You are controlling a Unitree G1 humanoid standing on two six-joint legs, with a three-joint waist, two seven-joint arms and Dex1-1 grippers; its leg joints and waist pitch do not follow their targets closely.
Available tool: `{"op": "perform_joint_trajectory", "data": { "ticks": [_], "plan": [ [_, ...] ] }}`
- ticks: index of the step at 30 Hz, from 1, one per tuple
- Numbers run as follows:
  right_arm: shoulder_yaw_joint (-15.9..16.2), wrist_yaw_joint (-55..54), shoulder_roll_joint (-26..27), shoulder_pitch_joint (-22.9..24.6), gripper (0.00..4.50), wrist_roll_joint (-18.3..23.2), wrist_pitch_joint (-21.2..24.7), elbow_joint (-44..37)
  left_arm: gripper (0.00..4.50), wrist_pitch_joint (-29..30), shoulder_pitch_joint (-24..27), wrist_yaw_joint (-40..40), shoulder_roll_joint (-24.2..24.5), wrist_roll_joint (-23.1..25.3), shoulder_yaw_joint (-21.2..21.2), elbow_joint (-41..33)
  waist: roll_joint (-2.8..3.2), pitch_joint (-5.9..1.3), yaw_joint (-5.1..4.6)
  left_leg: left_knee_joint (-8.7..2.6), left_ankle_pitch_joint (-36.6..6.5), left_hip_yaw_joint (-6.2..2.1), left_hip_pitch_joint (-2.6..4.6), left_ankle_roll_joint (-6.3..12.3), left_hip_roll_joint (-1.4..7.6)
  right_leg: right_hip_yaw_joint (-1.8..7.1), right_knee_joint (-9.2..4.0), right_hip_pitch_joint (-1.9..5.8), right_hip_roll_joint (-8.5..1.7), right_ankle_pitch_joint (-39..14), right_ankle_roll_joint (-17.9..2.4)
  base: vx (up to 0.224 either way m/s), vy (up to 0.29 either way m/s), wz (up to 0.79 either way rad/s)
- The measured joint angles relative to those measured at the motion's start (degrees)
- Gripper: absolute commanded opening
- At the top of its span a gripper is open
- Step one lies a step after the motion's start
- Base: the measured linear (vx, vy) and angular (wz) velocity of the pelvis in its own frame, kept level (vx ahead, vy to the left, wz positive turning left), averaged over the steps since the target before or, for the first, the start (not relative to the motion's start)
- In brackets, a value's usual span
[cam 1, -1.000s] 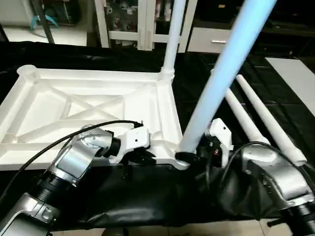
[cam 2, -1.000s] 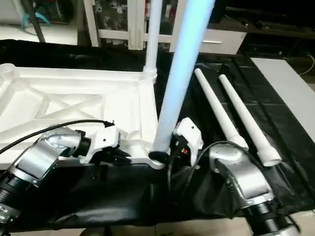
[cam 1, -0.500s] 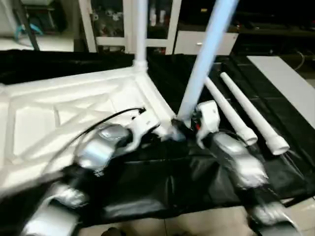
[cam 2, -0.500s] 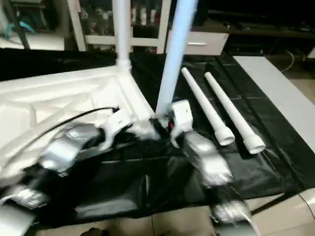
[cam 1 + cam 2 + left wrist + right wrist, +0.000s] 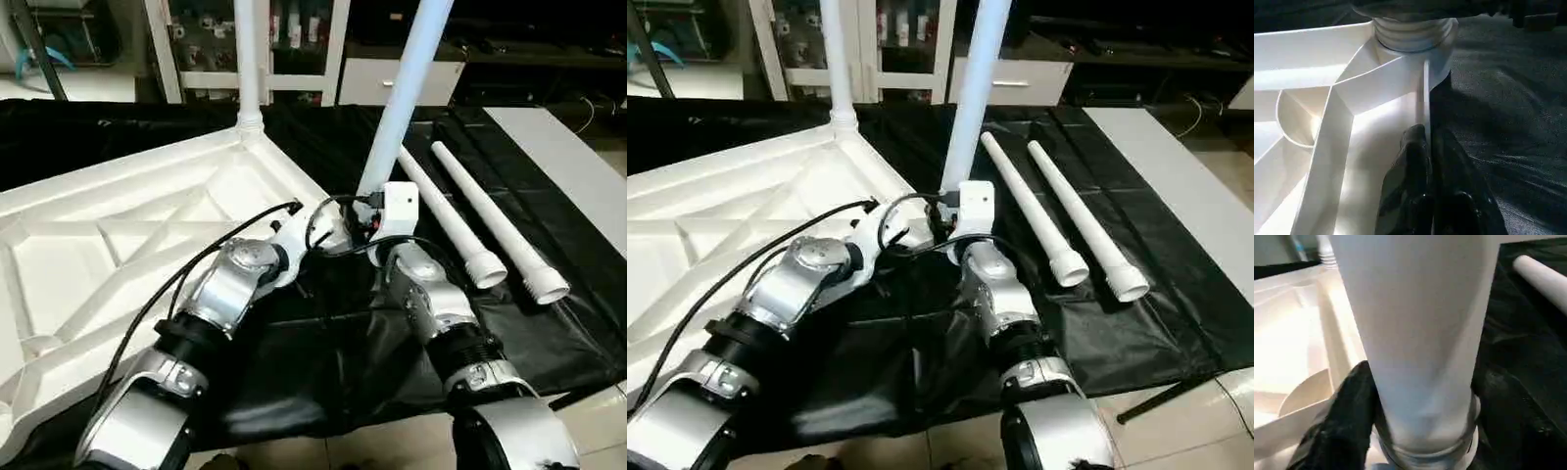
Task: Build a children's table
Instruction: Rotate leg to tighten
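Tabletop (image 5: 147, 225): lies underside up on the black cloth (image 5: 323, 362), rim skewed to the cloth's near edge.
Left gripper (image 5: 1426, 139): pinched shut on the tabletop's raised rim.
Right gripper (image 5: 1415, 396): fingers spread around the near leg (image 5: 407, 88) at its corner socket; leg leans.
Far leg (image 5: 247, 59): upright in the far corner.
Spare legs (image 5: 470, 220): side by side on open cloth, right of the arms.
Change: a second ago the tabletop lay square to the view, arms spread wider.

upside-down table top (image 5: 118, 235), two upright legs (image 5: 407, 88), two loose legs (image 5: 490, 220) alongside
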Motion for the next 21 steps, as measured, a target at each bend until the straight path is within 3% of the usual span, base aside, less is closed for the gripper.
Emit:
{"op": "perform_joint_trajectory", "data": {
  "ticks": [7,11,16,21],
  "plan": [
    [1.9,11.7,-4.5,5.2,4.01,1.6,2.1,-8.8,0.0,-2.6,2.3,-8.0,4.8,-1.4,-1.0,-4.4,0.02,0.01,0.69,-0.5,0.0,0.0,-0.08,-0.05,0.07,-0.15,0.04,-0.26,0.04,0.5,0.0,0.0,0.0,0.0],
    [6.7,24.8,-13.7,11.6,4.31,3.7,7.5,-21.5,0.0,-4.8,5.9,-18.8,10.8,-4.6,-2.8,-10.9,0.03,0.01,1.78,-0.56,0.1,0.02,-0.13,-0.02,0.09,-0.15,0.0,-0.27,0.06,0.1,0.4,0.06,-0.007,0.0],
    [11.2,38.4,-22.4,16.9,4.4,5.4,11.3,-32.7,0.0,-8.4,8.1,-30.0,17.1,-7.4,-4.5,-14.8,0.03,0.02,2.42,-0.52,0.0,0.13,-0.32,0.43,0.09,-0.11,-0.12,-0.33,0.04,-0.2,0.3,0.012,0.001,0.0],
    [12.3,45.5,-27.3,18.7,4.4,6.0,14.3,-37.2,0.0,-8.8,8.6,-33.7,18.1,-8.0,-5.1,-15.5,0.0,0.03,2.65,-0.37,-0.1,0.18,-0.27,0.21,0.09,-0.07,-0.06,-0.28,0.01,-0.1,0.3,0.0,0.0,0.0]
  ]
}}
